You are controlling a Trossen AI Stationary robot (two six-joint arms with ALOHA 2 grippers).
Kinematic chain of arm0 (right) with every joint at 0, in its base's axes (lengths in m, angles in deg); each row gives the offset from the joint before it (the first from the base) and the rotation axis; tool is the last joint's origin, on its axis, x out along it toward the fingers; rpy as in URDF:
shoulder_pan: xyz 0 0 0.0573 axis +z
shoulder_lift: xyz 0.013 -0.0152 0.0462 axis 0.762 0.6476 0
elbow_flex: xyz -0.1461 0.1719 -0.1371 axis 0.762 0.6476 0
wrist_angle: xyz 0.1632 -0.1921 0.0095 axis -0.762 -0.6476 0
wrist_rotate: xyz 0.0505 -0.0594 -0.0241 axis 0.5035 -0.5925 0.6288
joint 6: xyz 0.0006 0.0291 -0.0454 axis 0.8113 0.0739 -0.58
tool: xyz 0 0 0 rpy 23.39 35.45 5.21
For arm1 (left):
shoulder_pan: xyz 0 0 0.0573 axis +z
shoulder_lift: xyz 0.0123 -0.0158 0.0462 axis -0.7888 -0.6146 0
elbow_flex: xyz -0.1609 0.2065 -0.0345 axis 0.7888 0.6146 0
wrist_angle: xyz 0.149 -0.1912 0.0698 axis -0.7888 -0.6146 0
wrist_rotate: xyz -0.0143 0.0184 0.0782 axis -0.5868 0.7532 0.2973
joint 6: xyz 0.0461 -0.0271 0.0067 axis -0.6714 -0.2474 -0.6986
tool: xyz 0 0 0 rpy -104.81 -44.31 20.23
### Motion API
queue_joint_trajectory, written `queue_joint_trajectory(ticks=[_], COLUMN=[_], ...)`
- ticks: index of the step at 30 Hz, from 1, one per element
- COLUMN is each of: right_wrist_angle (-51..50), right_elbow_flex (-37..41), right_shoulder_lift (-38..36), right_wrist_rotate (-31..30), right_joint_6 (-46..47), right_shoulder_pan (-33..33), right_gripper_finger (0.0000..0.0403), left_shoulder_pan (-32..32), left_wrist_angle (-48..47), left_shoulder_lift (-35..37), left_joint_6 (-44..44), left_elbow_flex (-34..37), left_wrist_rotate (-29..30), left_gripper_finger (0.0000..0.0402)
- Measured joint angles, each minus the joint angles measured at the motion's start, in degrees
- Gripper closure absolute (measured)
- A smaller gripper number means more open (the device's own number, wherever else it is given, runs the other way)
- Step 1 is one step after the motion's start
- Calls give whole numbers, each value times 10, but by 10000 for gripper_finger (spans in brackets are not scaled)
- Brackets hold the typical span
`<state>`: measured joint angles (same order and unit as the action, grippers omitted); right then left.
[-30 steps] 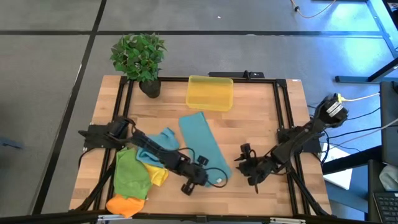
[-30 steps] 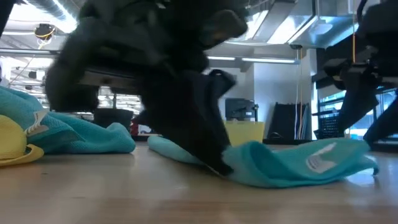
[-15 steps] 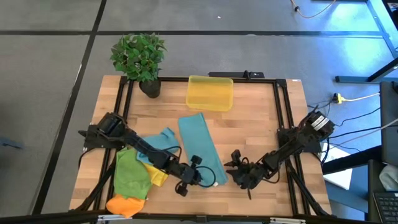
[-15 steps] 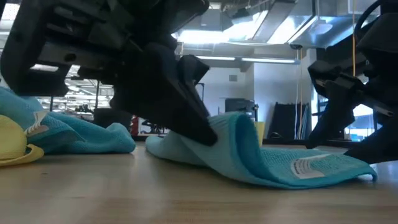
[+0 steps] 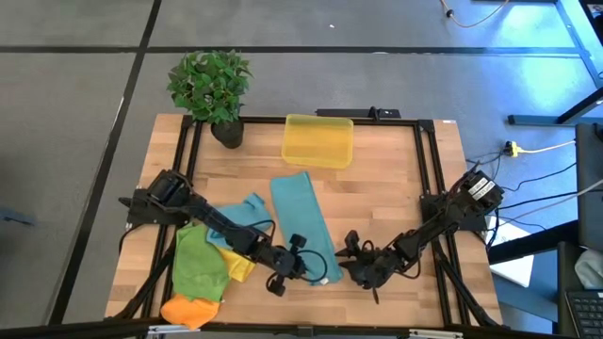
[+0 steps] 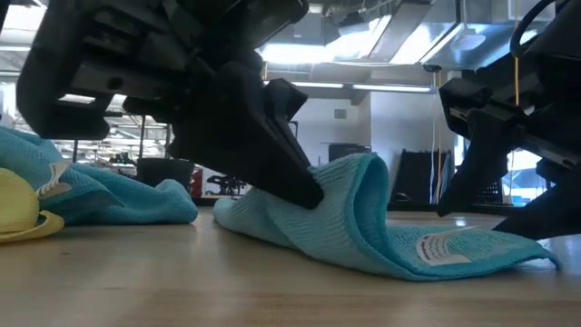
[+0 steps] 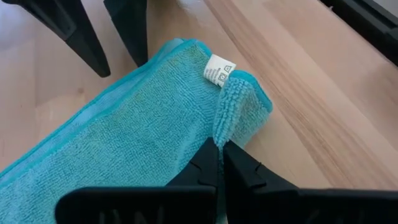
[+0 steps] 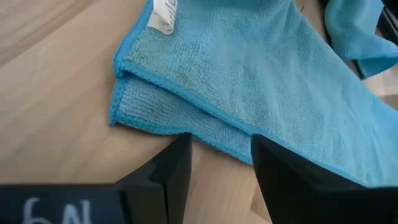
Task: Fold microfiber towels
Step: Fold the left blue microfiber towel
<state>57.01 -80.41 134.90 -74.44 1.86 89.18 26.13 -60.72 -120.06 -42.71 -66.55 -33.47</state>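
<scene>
A teal-blue microfiber towel (image 5: 303, 218), folded into a long strip, lies on the wooden table and runs from the middle toward the near edge. Its white label (image 7: 218, 68) sits at the near corner. My left gripper (image 5: 318, 275) is shut on the strip's near end. My right gripper (image 5: 348, 257) stands open just to the right of that end. Its fingers (image 8: 175, 167) are low at the strip's layered long edge (image 8: 186, 118), and I see no touch. A second teal towel (image 5: 247, 213), a green one (image 5: 200, 264), a yellow one (image 5: 241, 269) and an orange one (image 5: 188, 309) lie heaped at the near left. My left gripper pinches a raised ridge of the towel (image 7: 222, 127) between its two shut fingers, close to the labelled near corner. The fingers come slanting down from the table's left. The pinched cloth stands up as a hump (image 6: 363, 182); the rest of the strip lies on the table.
A translucent yellow bin (image 5: 317, 141) stands at the far middle and a potted plant (image 5: 209, 89) at the far left corner. Bare wood lies between the strip and the right frame rail (image 5: 429, 179).
My right gripper has come down and toward the table's left, up to the strip's near end, and has rolled. My left gripper has lifted the pinched near end slightly. That cloth now stands up in a higher hump, while the far part of the strip has stayed put.
</scene>
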Motion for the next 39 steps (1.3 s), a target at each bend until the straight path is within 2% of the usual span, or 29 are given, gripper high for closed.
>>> queue_joint_trajectory(ticks=[18, 27, 39], right_wrist_angle=[-57, -8, 23], right_elbow_flex=[-17, -26, -27], right_shoulder_lift=[0, 4, 2], right_wrist_rotate=[2, 25, -9], right_joint_6=[15, -6, -26], right_shoulder_pan=[42, 39, 30], right_gripper_finger=[235, 235, 235], left_shoulder_pan=[4, 4, 4], left_wrist_angle=[-5, -11, -30], left_shoulder_lift=[1, 1, 1], left_joint_6=[4, 4, 17], left_elbow_flex=[0, -1, -1], left_wrist_rotate=[-11, -11, -11], left_gripper_finger=[401, 401, 401])
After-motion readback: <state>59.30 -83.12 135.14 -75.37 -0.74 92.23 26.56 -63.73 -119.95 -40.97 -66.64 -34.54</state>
